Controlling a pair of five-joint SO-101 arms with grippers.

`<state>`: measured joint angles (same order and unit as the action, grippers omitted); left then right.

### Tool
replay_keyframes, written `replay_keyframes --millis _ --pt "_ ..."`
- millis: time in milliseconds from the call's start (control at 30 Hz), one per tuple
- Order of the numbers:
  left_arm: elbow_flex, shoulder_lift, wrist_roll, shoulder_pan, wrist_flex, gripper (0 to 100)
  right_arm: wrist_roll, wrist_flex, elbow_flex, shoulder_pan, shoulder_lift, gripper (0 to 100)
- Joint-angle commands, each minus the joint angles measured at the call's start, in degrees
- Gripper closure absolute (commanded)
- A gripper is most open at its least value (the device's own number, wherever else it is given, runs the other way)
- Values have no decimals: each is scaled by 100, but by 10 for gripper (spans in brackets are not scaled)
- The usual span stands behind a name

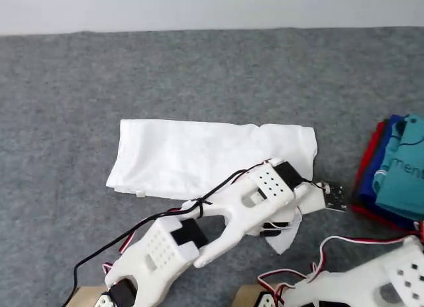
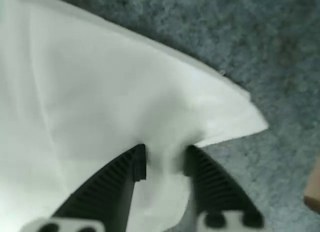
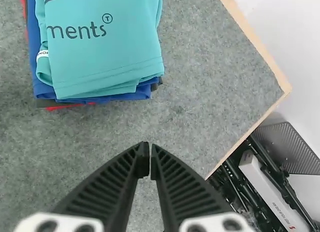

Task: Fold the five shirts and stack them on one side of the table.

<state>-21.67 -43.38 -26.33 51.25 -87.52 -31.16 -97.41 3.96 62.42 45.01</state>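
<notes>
One white shirt [image 1: 192,158], partly folded into a long band, lying flat on the grey felt table [image 1: 66,88]. Item is soft, light and limp, with no stiffness of its own; it is likely to sag and drag on the felt if lifted by a single point. Left gripper [image 2: 164,162]: set over the shirt's near corner, jaws narrow, closing on the white cloth between them but not yet pinching it. The bulk of the shirt spreads ahead of the fingertips and off to one side, with the loose corner just beyond them. Best hold, as judged: at a corner or hem and through every layer, since a pinch on the top layer alone would peel the fold apart. Right gripper [image 3: 150,154]: jaws closed tip to tip, holding nothing, above bare felt near the table's edge. Stack of folded shirts [image 1: 387,178]: ahead of the right gripper's fingertips and apart from them, with a teal shirt [image 3: 100,46] on top, a blue shirt [image 3: 35,56] below and a red shirt [image 3: 65,106] at the bottom. The stack looks squat but yielding, so a further shirt is better laid onto it than pushed against it.
</notes>
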Motion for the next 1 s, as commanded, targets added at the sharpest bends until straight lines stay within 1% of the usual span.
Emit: replay_keyframes --millis 0,133,300,433,533,700,833,967 --pt "-532 -316 70 -18 -176 995 -53 -22 -308 48 84 988" --pt "-848 -378 70 -35 -378 994 -53 -22 -308 48 84 988" --pt "-1323 0 44 -44 -738 994 -53 -13 -308 31 259 988" --pt "-1604 44 26 -387 -721 994 -62 -22 -273 4 409 988" --pt "-1833 -88 -229 -677 -712 994 -62 -22 -273 4 418 988" --pt "-2615 -440 -281 -1099 -756 994 -62 -31 -264 4 418 988" --pt "-3169 -695 -290 -1204 -756 993 -62 -31 -264 4 418 988" --pt "-3442 -923 -290 -1213 -756 992 -62 -31 -264 4 418 988"
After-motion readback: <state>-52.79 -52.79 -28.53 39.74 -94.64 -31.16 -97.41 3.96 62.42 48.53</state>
